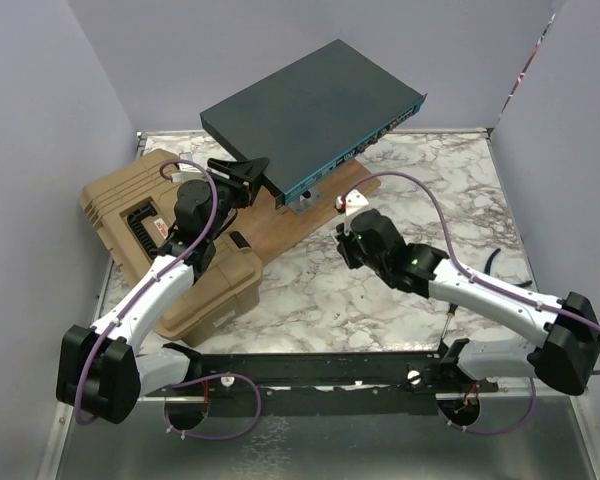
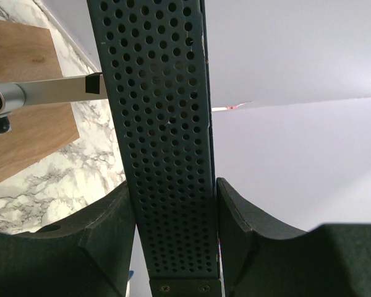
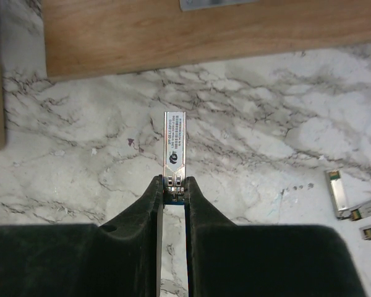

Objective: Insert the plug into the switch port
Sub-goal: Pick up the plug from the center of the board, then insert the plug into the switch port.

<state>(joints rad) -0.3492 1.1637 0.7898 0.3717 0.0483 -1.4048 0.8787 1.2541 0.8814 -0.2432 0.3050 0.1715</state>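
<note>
Marbled tabletop (image 1: pixel 380 290) between pale grey walls carries a wooden board (image 1: pixel 310 228) and a tan ribbed case (image 1: pixel 115 205). Just left of the middle, towards the back, the left pincer (image 2: pixel 173 204) clamps the perforated side of the switch (image 1: pixel 310 105), which is raised at a tilt over the board. Nearer the middle, the right pincer (image 3: pixel 173 184) grips the rear end of the plug (image 3: pixel 174 142), a slim silver module, above bare marble just beside the board.

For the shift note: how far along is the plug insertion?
Done: the left fingers clamp the switch by its perforated side, and the right fingers grip the plug. In hand: the plug is over the marble table, apart from the switch. Left: bring it to the teal front face and push it into a port.
</note>
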